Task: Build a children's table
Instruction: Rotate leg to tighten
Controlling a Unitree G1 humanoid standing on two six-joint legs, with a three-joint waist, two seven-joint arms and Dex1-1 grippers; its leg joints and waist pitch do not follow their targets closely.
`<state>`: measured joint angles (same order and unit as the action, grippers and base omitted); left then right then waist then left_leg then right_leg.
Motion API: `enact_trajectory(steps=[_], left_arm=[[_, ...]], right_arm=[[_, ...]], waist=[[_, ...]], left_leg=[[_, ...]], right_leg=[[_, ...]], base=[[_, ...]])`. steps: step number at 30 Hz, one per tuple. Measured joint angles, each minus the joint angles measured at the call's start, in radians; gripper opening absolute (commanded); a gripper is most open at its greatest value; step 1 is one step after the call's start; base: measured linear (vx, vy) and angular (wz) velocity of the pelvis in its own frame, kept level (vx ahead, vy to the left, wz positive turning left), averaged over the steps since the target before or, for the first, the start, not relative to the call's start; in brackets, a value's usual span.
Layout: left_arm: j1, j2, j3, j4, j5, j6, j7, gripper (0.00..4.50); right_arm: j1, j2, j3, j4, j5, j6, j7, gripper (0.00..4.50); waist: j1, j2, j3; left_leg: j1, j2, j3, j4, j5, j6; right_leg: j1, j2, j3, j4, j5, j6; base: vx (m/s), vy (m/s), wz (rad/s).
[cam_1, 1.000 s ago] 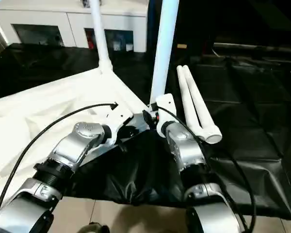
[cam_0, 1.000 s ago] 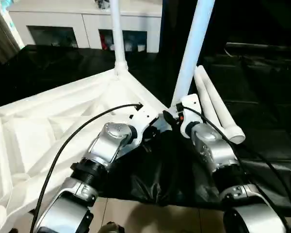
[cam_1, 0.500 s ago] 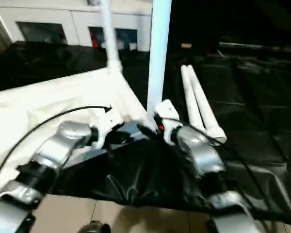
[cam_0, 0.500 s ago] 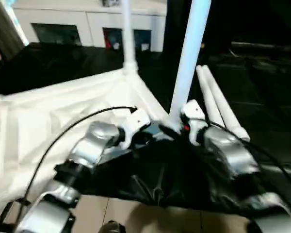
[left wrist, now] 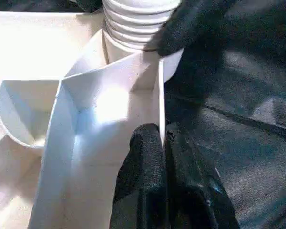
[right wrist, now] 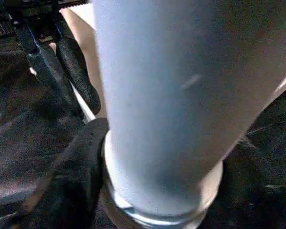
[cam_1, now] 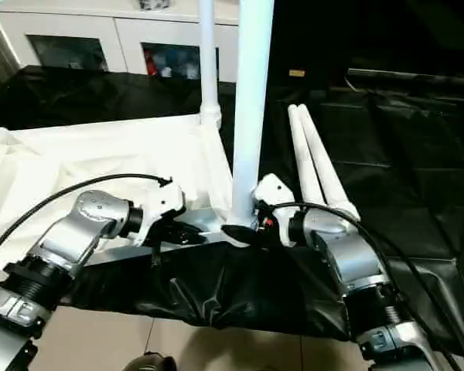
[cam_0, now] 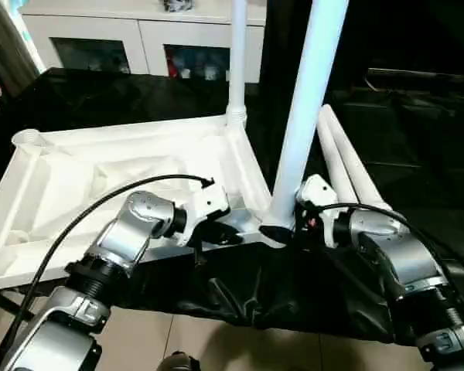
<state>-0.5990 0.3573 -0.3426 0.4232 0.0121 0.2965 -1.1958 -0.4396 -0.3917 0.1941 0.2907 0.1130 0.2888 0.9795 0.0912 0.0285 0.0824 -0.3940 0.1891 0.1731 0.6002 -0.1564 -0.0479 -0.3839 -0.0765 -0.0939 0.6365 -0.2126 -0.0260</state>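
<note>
Grippers pinch: left gripper [left wrist: 163,143] the tabletop [cam_0: 124,166] rim, right gripper [cam_0: 282,230] an upright leg [cam_0: 305,108].

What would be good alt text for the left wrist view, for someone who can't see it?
The left gripper pinches the thin white wall of the upturned tabletop between its two black jaws. Just beyond, a white leg with a ribbed end sits at the corner socket, a black finger of the right gripper against it.

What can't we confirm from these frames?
- Near leg: top cut off by the head views' upper edge.
- How deep it sits in the corner socket: right gripper covers the joint.
- Tabletop near-left corner: cut off by the head views' left edge.
</note>
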Motion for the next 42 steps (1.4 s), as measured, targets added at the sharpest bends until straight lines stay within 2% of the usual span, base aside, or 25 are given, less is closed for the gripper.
enact_trajectory(steps=[3, 9, 13, 17, 22, 23, 25, 31, 38, 42], left_arm=[[0.000, 0.002, 0.000, 0.000, -0.002, -0.002, -0.008, 0.00], [0.000, -0.001, 0.006, 0.011, -0.005, 0.000, 0.007, 0.00], [-0.021, -0.056, 0.025, 0.064, 0.030, 0.017, 0.136, 0.00], [-0.071, -0.178, 0.062, 0.124, 0.061, 0.111, 0.361, 0.00], [-0.077, -0.234, 0.074, 0.124, 0.069, 0.146, 0.479, 0.00], [-0.077, -0.237, 0.076, 0.124, 0.073, 0.146, 0.484, 0.00], [-0.077, -0.242, 0.079, 0.123, 0.080, 0.146, 0.486, 0.00], [-0.056, -0.216, 0.068, 0.089, 0.089, 0.130, 0.457, 0.00], [-0.033, -0.146, 0.050, 0.058, 0.069, 0.081, 0.328, 0.00], [-0.020, -0.085, 0.034, 0.037, 0.048, 0.045, 0.209, 0.00]], right_arm=[[0.006, 0.000, 0.002, -0.016, 0.001, 0.014, 0.001, 2.75], [0.011, 0.028, -0.001, -0.020, -0.002, 0.032, -0.030, 2.70], [-0.015, 0.125, -0.044, 0.071, -0.041, 0.016, -0.214, 2.70], [-0.128, 0.257, -0.127, 0.258, -0.068, 0.002, -0.516, 2.69], [-0.194, 0.314, -0.157, 0.368, -0.074, -0.038, -0.669, 2.69], [-0.201, 0.319, -0.161, 0.382, -0.077, -0.049, -0.676, 3.04], [-0.207, 0.327, -0.171, 0.398, -0.077, -0.065, -0.679, 3.39], [-0.215, 0.329, -0.165, 0.416, -0.085, -0.097, -0.626, 3.93], [-0.168, 0.251, -0.101, 0.364, -0.085, -0.137, -0.444, 3.93], [-0.097, 0.166, -0.053, 0.257, -0.074, -0.141, -0.268, 3.93]], waist=[[0.000, 0.000, 0.000], [0.000, 0.000, 0.000], [-0.008, 0.000, 0.000], [-0.027, 0.000, 0.000], [-0.032, 0.000, -0.001], [-0.032, 0.000, -0.001], [-0.032, 0.000, -0.001], [-0.037, 0.000, -0.001], [-0.028, 0.000, -0.001], [-0.010, 0.000, -0.001]], left_leg=[[0.000, 0.000, 0.000, 0.000, 0.000, 0.000], [0.000, 0.000, 0.000, 0.000, 0.000, 0.000], [0.002, 0.000, 0.000, 0.001, 0.000, 0.000], [0.003, 0.000, 0.001, 0.001, 0.000, -0.001], [0.003, 0.000, 0.001, -0.003, 0.000, 0.000], [0.002, 0.000, 0.001, -0.003, 0.000, 0.000], [0.001, 0.000, 0.001, -0.003, 0.000, 0.000], [0.001, 0.000, 0.002, -0.003, 0.000, 0.000], [0.000, 0.000, 0.002, -0.003, 0.000, 0.000], [0.000, 0.000, 0.002, -0.003, 0.001, 0.000]], right_leg=[[0.000, 0.000, 0.000, 0.000, 0.000, 0.000], [0.000, 0.000, 0.000, 0.000, 0.000, 0.000], [0.001, 0.000, 0.000, 0.000, 0.003, 0.000], [0.001, 0.000, 0.001, -0.001, 0.007, -0.001], [0.000, 0.000, 0.001, -0.004, 0.006, -0.001], [0.000, 0.000, 0.001, -0.005, 0.006, -0.001], [0.000, 0.000, 0.001, -0.006, 0.006, 0.000], [0.000, 0.001, 0.001, -0.007, 0.006, 0.000], [0.000, 0.001, 0.001, -0.007, 0.006, 0.000], [0.000, 0.000, 0.000, -0.007, 0.006, 0.000]], base=[[0.000, 0.000, 0.00], [0.000, 0.000, 0.00], [0.000, 0.000, 0.00], [0.000, 0.000, 0.00], [0.000, 0.000, 0.00], [0.000, 0.000, 0.00], [0.000, 0.000, 0.00], [0.000, 0.000, 0.00], [0.000, 0.000, 0.00], [0.000, 0.000, 0.00]])
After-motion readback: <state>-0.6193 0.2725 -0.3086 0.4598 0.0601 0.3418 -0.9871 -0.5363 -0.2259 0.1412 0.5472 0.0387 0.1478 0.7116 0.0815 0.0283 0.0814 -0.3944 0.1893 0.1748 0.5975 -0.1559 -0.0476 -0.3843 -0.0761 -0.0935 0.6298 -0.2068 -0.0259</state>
